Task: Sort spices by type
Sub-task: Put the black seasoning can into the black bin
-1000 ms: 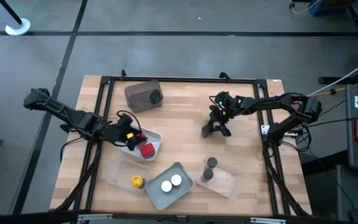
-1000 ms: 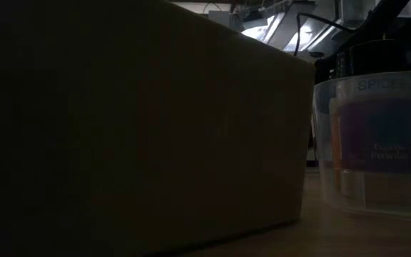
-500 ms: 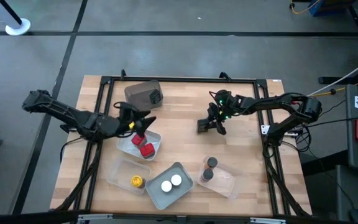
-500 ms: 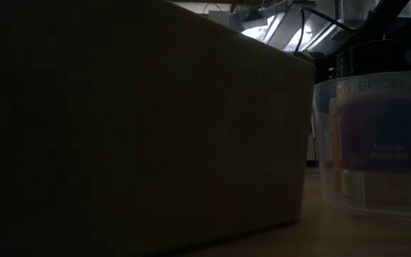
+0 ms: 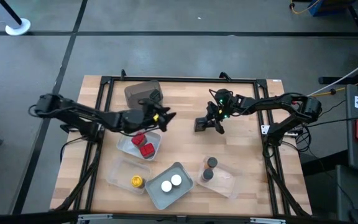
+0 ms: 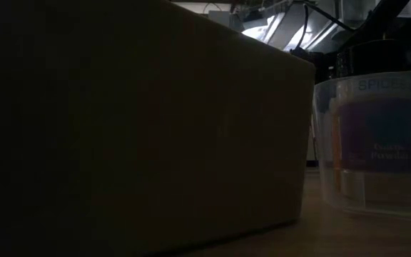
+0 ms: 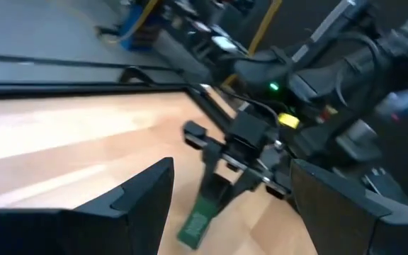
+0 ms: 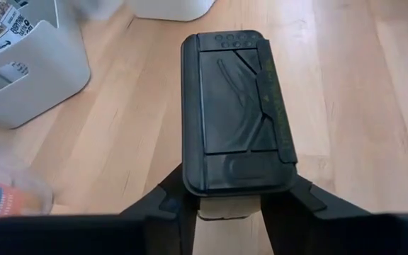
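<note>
My right gripper [image 5: 209,123] is shut on a black spice box [image 5: 200,125] over the middle of the table; the box also shows in the right wrist view [image 8: 236,106]. My left gripper [image 5: 165,116] is open and empty, just left of that box and pointing at it [image 7: 207,205]. Two red boxes [image 5: 142,144] lie in the white tray [image 5: 124,146]. A yellow-lidded jar [image 5: 137,181] stands in a clear tray. Two white-lidded jars [image 5: 171,183] stand in the grey tray [image 5: 180,168]. Two dark-lidded jars [image 5: 210,168] stand in another clear tray. My right gripper pinches the black box by its two long sides, near one end [image 8: 190,180], between its two fingers. The fingers come from the table's right and lie along the box. The box sticks out ahead of them, slanting down toward the table's left; whether its low end touches the wood I cannot tell.
A brown tub [image 5: 143,94] stands at the far left of the table, just behind my left gripper. The four trays fill the near half. Bare wood lies at the far middle and far right. In the low view a tray wall [image 6: 134,121] blocks most of the sight.
My left gripper has left the white tray and gone toward the table's right and a little toward its far edge, up to the black box, open and empty; both red boxes stay in the tray. My right gripper has carried the black box a little toward the table's left.
</note>
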Controlling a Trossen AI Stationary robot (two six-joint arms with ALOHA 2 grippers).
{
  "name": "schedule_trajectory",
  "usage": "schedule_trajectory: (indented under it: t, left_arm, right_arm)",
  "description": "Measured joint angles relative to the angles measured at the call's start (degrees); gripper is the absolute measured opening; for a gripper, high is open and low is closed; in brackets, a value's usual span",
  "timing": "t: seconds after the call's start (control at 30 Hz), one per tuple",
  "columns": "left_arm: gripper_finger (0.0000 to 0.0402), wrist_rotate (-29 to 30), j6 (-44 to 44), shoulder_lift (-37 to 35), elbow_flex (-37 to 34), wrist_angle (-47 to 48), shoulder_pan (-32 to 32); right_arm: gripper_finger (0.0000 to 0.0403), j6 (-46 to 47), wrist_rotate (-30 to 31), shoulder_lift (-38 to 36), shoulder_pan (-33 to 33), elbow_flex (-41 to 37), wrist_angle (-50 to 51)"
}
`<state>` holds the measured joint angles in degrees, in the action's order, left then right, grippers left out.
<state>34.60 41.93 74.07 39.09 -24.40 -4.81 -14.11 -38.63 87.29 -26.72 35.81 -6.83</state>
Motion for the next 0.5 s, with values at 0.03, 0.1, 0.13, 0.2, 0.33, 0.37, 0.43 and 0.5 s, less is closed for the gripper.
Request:
schedule_trajectory:
  t: [0.03,0.1,0.13,0.2,0.33,0.37,0.43,0.5]
  left_arm:
    - [0.0265,-1.6,-1.5,1.8,0.0,-2.7,0.5]
    - [0.0265,-4.1,-4.4,5.4,0.0,-7.9,1.3]
    - [0.0265,-5.4,-5.6,7.1,0.0,-10.5,1.7]
    - [0.0265,-7.8,-7.7,10.4,0.1,-14.7,2.5]
    - [0.0265,-14.4,-9.7,15.7,3.6,-14.8,3.8]
    - [0.0265,-16.0,-10.8,17.0,4.9,-14.7,3.9]
    - [0.0265,-18.2,-14.0,19.3,8.4,-13.0,3.9]
    - [0.0265,-19.4,-17.6,21.3,12.3,-8.5,3.8]
  right_arm:
    - [0.0123,0.0,0.0,0.0,0.2,0.0,0.0]
    - [0.0121,0.0,0.0,0.0,0.9,0.0,-0.5]
    - [0.0121,0.0,-0.1,0.0,1.4,0.0,-0.9]
    - [0.0122,0.0,-0.4,0.0,2.7,0.0,-1.7]
    - [0.0124,0.5,-0.5,0.0,5.6,0.0,-3.4]
    - [0.0124,0.6,-0.5,0.0,6.4,0.0,-3.7]
    - [0.0125,1.8,0.0,0.0,7.9,0.1,-3.8]
    - [0.0125,3.6,1.6,0.0,9.3,0.4,-3.7]
